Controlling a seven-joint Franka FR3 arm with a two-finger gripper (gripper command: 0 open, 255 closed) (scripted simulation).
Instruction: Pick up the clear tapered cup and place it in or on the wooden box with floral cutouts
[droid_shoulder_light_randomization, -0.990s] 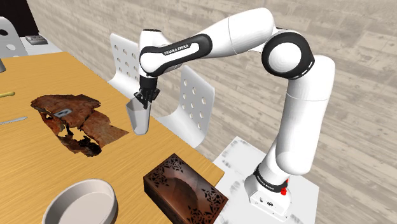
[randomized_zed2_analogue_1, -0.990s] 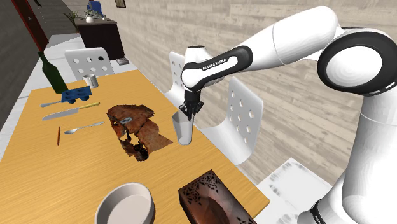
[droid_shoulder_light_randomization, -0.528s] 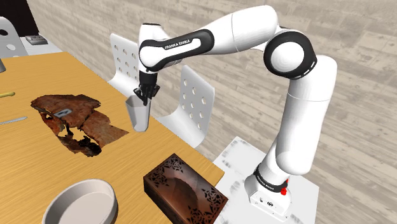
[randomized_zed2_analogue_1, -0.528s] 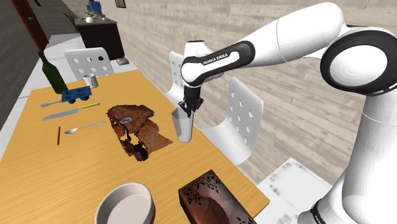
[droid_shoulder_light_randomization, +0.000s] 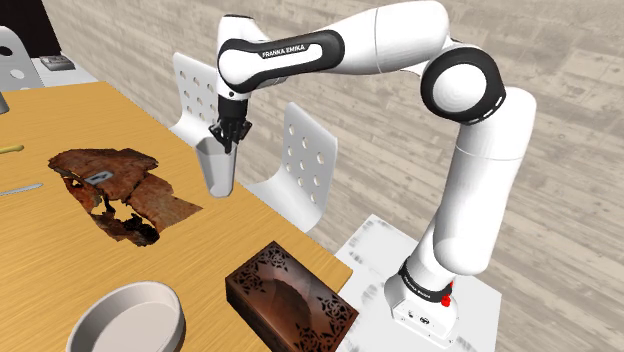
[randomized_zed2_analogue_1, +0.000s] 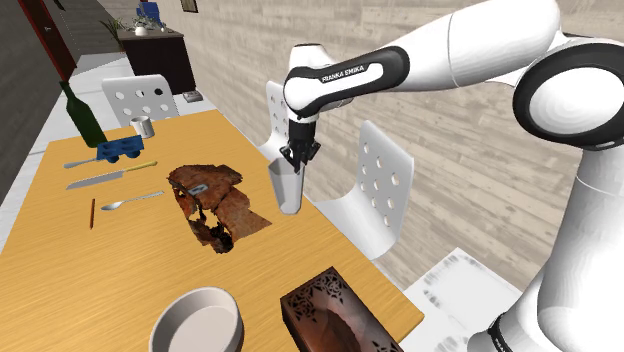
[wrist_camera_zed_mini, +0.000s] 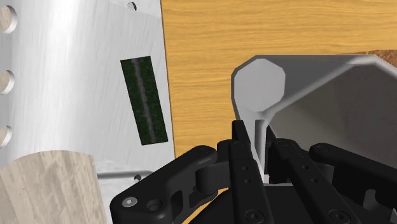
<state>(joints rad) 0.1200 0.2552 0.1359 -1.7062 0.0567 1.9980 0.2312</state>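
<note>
My gripper (droid_shoulder_light_randomization: 228, 138) is shut on the rim of the pale grey tapered cup (droid_shoulder_light_randomization: 217, 170), which hangs upright above the wooden table's far edge (droid_shoulder_light_randomization: 262, 208). The second exterior view has the gripper (randomized_zed2_analogue_1: 297, 160) pinching the cup (randomized_zed2_analogue_1: 287, 189) from above, clear of the tabletop. In the wrist view one finger sits inside the cup (wrist_camera_zed_mini: 305, 89) and the other outside, the gripper (wrist_camera_zed_mini: 261, 149) clamping its wall. The dark wooden box with cutouts (droid_shoulder_light_randomization: 290, 300) lies at the table's near corner (randomized_zed2_analogue_1: 335, 315), well below and nearer the stand than the cup.
A ragged brown object (droid_shoulder_light_randomization: 120, 190) lies beside the cup. A white bowl (droid_shoulder_light_randomization: 128, 318) sits close to the box. Two white perforated chairs (droid_shoulder_light_randomization: 300, 150) (droid_shoulder_light_randomization: 195, 95) stand along the table edge. A bottle (randomized_zed2_analogue_1: 82, 115), blue toy (randomized_zed2_analogue_1: 122, 150), knife and spoon lie farther off.
The gripper has risen with the cup, lifting it higher off the table and shifting it slightly toward the shoulder view's left. The upper arm has lifted too.
</note>
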